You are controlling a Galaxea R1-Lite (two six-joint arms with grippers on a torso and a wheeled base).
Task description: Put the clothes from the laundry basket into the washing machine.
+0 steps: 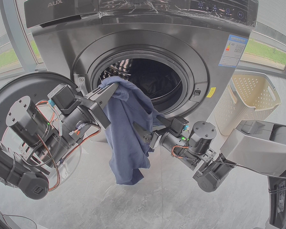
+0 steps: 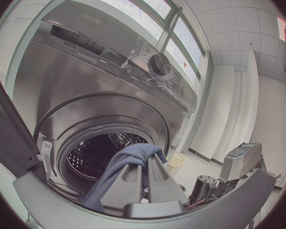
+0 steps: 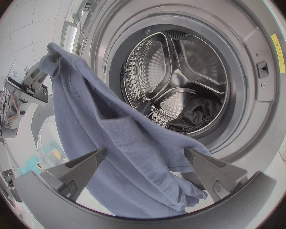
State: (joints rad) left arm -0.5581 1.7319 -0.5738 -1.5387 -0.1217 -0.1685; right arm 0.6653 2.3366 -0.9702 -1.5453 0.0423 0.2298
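Note:
A blue garment (image 1: pixel 127 134) hangs in front of the washing machine's open drum (image 1: pixel 149 80). My left gripper (image 1: pixel 112 89) is shut on the garment's top edge, just at the left rim of the opening; its fingers (image 2: pixel 155 175) pinch the blue garment (image 2: pixel 130 156). My right gripper (image 1: pixel 151 126) is lower and to the right, open, with the blue garment (image 3: pixel 124 143) draped between its fingers (image 3: pixel 85 166). A black piece of clothing (image 3: pixel 197 113) lies inside the drum. The cream laundry basket (image 1: pixel 248 102) stands to the right of the machine and looks empty.
The machine's round door (image 1: pixel 25 89) stands swung open at the left, behind my left arm. Grey tiled floor (image 1: pixel 143 204) lies in front of the machine. Windows run behind it on both sides.

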